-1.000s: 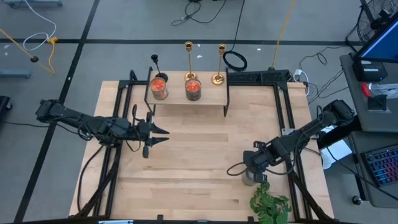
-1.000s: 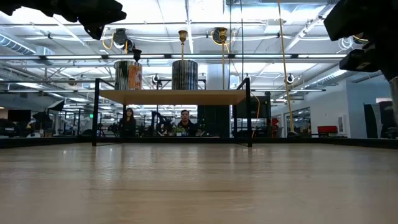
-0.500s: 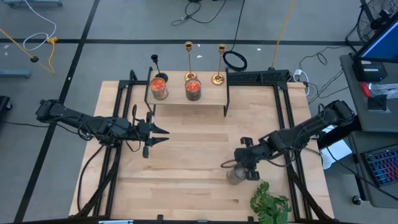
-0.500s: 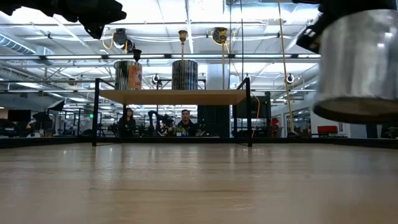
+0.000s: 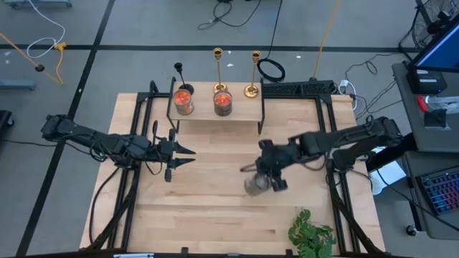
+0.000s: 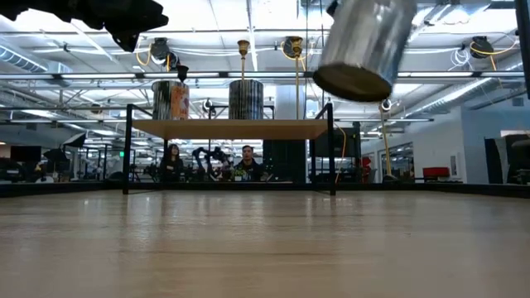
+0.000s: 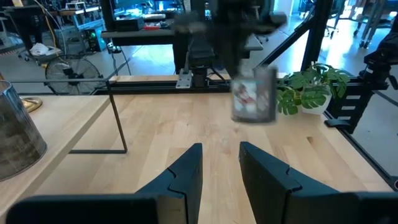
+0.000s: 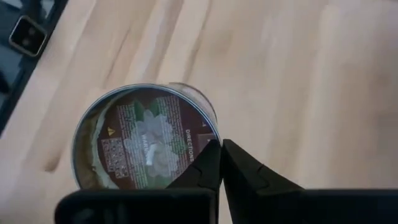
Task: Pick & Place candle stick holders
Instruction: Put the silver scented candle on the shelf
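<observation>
Three candlesticks stand by their round bases at the far edge of a small raised shelf: a black one and two gold ones. Their tops also show in the low view. My right gripper is shut on a grey-filled glass jar in mid air over the table's middle right. The jar also shows in the low view. My left gripper is open and empty, above the table's left middle, fingers pointing toward the table's right. My right gripper pinches the jar's wall at its rim between its two fingers, one finger inside the round outline and one outside. The fingers slant down from the table's right. The jar is lifted clear of the table and hangs tilted.
Two glass jars with red-orange fill stand on the shelf in front of the candlesticks. A green plant sits at the near right corner. Black frame rails run along the table's left and right sides. People sit in the room beyond.
My right gripper has carried the jar from near the plant at the near right toward the table's middle and its far edge. It has lifted the jar higher, and the jar now hangs tilted.
</observation>
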Controlling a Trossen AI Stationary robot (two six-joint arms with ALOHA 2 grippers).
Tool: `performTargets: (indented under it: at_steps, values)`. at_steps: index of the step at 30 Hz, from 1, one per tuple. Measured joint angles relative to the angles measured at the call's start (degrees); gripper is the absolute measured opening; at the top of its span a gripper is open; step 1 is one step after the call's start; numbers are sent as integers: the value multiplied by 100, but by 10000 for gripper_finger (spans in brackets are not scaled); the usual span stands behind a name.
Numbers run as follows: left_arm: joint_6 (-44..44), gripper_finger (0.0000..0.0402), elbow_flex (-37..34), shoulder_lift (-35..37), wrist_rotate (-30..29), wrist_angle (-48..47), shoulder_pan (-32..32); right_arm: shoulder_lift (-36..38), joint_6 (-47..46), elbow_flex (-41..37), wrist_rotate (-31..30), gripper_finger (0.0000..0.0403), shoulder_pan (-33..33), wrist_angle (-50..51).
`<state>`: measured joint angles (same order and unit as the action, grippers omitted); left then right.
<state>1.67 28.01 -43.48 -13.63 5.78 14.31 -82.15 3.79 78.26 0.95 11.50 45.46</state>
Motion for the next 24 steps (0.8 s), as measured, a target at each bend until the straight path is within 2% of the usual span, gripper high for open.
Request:
performTargets:
  at_steps: [7, 10, 15, 19, 24]
  values:
    - [-44, 113, 0, 0, 0, -24, -2, -53, 536, 697, -1318, 4, -879, -349]
    - [-46, 113, 0, 0, 1, -20, 0, -46, 1008, 803, -1339, 4, -1305, -623]
    - [-80, 113, 0, 0, 3, -10, 0, -27, 914, 869, -1495, 2, -2114, -1251]
    - [-136, 113, 0, 0, 3, -8, -1, -29, 884, 868, -1722, 2, -2695, -1190]
    - [-234, 113, 0, 0, 3, -4, 0, -46, 623, 866, -1550, 1, -3256, -988]
